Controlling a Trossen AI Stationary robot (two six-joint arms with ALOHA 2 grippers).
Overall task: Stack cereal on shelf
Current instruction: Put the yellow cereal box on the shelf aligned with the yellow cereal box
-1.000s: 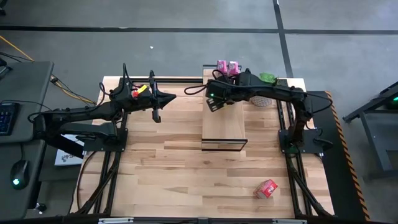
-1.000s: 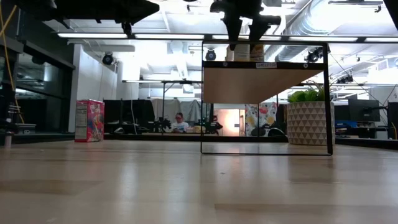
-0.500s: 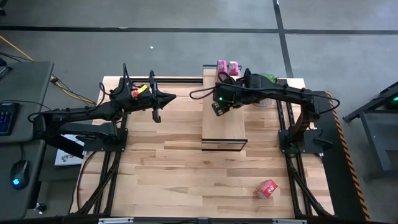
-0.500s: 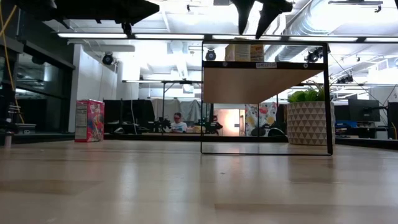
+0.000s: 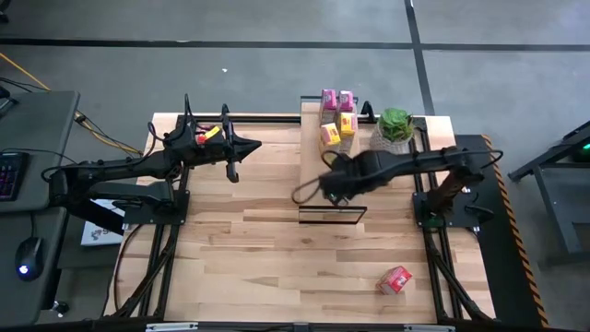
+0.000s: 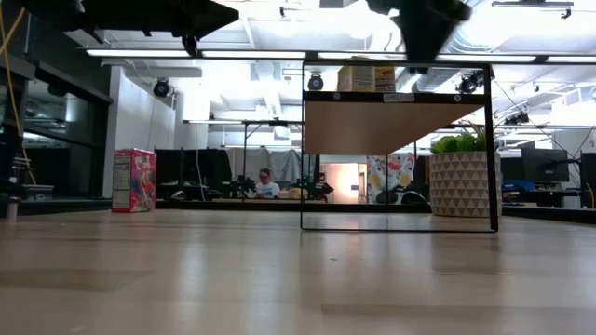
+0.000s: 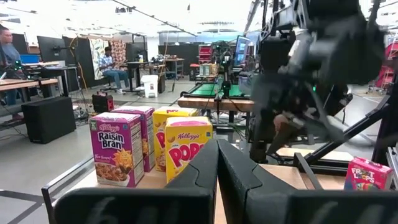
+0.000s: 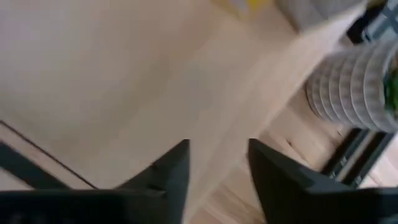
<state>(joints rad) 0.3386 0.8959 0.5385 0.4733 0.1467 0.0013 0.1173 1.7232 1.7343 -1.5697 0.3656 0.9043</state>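
The right gripper (image 5: 324, 189), fingers apart and empty, hangs over the shelf (image 5: 318, 166) near its front end, nearer than the left gripper (image 5: 234, 172) (shut, by the tabletop's left edge) to the red cereal box (image 5: 395, 278) lying toward the front right corner.

Glossy printed cardboard cereal (image 7: 117, 148) stands on the matt light-wood, dark-metal-framed shelf (image 5: 327, 157).

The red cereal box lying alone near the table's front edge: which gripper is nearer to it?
Right. The right gripper hangs over the light-wood shelf board, up-table from the red cereal box. The left gripper waits farther off, toward the table's left rear.
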